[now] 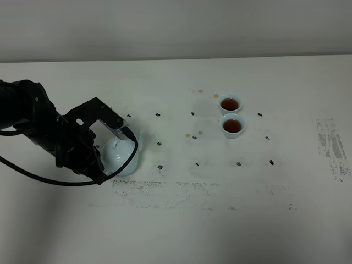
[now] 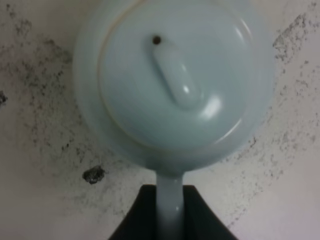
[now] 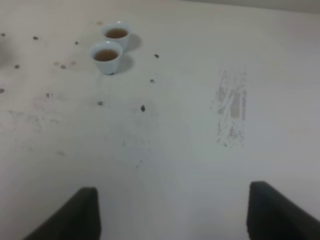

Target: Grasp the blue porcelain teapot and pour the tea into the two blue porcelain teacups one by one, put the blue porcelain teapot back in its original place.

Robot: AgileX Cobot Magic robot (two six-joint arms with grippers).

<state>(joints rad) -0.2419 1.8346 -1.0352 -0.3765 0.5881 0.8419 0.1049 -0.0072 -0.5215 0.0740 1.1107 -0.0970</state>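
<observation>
Overhead: left gripper [image 1: 118,144] over the round pale-blue porcelain teapot [image 1: 122,157], which stands on the table; both small pale-blue cups [image 1: 230,102] hold tea, far off on its spout side.

Left wrist: jaws clamp the loop handle [image 2: 170,205], pot body straight ahead of the fingers.

Right wrist: right gripper [image 3: 172,212] wide open, empty, cups well ahead.

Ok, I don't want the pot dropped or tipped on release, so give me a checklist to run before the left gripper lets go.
1. Both teacups filled: far teacup and near teacup hold tea: ok.
2. Teapot upright, lid on: ok.
3. Teapot base resting on the table: cannot tell.
4. Left gripper around the handle: ok.
5. Right gripper clear of the teacups: ok.
</observation>
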